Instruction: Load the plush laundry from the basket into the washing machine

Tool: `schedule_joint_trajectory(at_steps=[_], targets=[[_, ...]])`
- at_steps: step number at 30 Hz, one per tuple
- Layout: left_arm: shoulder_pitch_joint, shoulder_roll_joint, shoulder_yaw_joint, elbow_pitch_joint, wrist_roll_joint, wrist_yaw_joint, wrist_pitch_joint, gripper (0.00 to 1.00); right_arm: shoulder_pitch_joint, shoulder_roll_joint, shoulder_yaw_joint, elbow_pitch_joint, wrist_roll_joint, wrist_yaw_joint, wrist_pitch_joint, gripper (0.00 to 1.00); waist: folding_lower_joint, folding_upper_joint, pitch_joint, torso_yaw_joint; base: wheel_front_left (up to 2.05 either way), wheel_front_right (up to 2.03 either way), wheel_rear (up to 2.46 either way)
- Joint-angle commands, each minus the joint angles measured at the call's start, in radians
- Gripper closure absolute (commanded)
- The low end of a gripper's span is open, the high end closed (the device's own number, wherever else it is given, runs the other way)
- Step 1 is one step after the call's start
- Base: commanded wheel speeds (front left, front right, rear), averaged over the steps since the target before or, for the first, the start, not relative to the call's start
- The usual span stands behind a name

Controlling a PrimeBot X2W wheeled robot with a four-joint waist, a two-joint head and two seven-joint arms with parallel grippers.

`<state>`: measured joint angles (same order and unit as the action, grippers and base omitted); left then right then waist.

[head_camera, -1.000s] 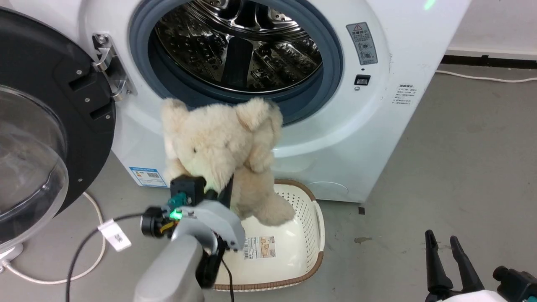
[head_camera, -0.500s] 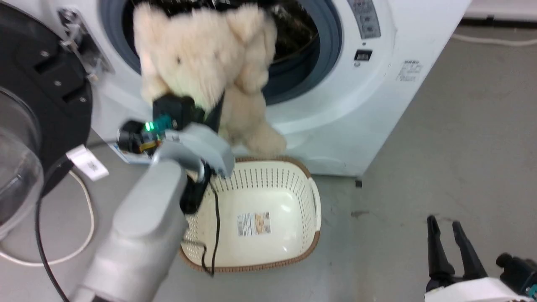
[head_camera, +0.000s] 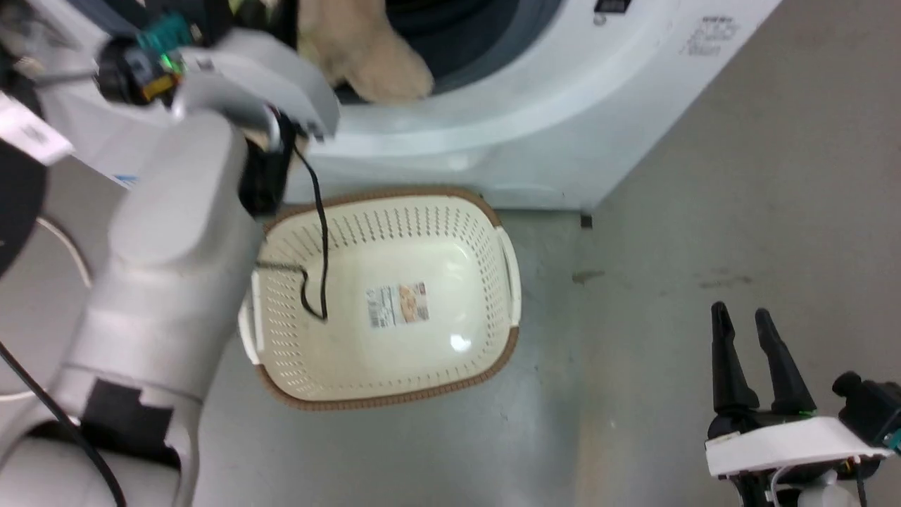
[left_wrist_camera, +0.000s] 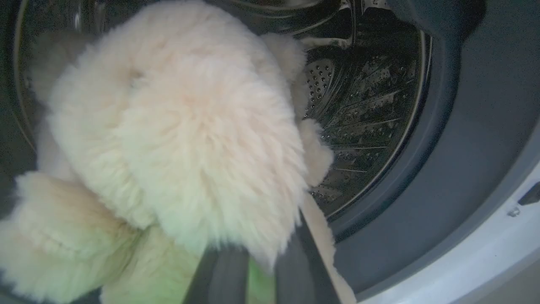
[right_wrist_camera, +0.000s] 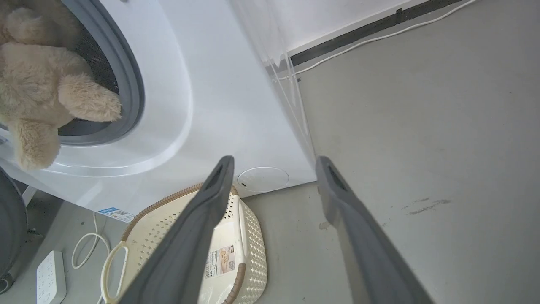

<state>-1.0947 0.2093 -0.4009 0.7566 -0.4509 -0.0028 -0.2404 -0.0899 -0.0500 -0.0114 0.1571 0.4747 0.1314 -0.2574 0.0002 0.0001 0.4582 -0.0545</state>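
Where the head view looks down, you have the washer (head_camera: 493, 120) across the top, its round opening ringed by the grey seal (right_wrist_camera: 130, 84). Grey floor (head_camera: 669, 211) takes up the rest. Your left arm (head_camera: 176, 246) reaches from the lower left up to that opening. The basket (head_camera: 394, 225) sits on the floor just in front of the washer, and the arm's black cable (head_camera: 320, 232) crosses it in that view.

The plush (left_wrist_camera: 177, 139) is at the washer's mouth. In the left wrist view its body lies inside the seal, with the steel drum (left_wrist_camera: 363, 105) behind. In the right wrist view one leg droops over the seal's lower lip onto the white front. You can see the left jaws closed on the plush, their tips buried in fur. The right jaws stand parted at the lower right over the floor, gripping nothing. The label (head_camera: 398, 304) shows on the basket's base.
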Motion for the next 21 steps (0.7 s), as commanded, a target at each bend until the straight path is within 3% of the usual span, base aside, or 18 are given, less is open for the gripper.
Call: schedule_joint_trajectory(at_steps=[1,13,21], targets=[[-0.041,0.008,0.007,0.001,0.007,-0.002,-0.012,1.0,-0.018,0.0,0.003,-0.007,0.001,-0.001,-0.004,0.0,-0.0002,-0.0001,0.053,-0.03,0.0,0.0,0.0],[-0.217,0.057,0.028,0.023,0.038,0.006,-0.019,1.0,-0.051,0.0,0.03,-0.042,0.031,-0.001,-0.004,0.0,-0.0002,-0.0001,0.195,-0.108,0.0,0.0,0.0],[-0.353,0.123,0.04,0.051,0.056,0.01,-0.007,1.0,-0.061,0.0,0.06,-0.059,0.06,-0.001,-0.004,0.0,-0.0002,-0.0001,0.273,-0.176,0.0,0.0,0.0]])
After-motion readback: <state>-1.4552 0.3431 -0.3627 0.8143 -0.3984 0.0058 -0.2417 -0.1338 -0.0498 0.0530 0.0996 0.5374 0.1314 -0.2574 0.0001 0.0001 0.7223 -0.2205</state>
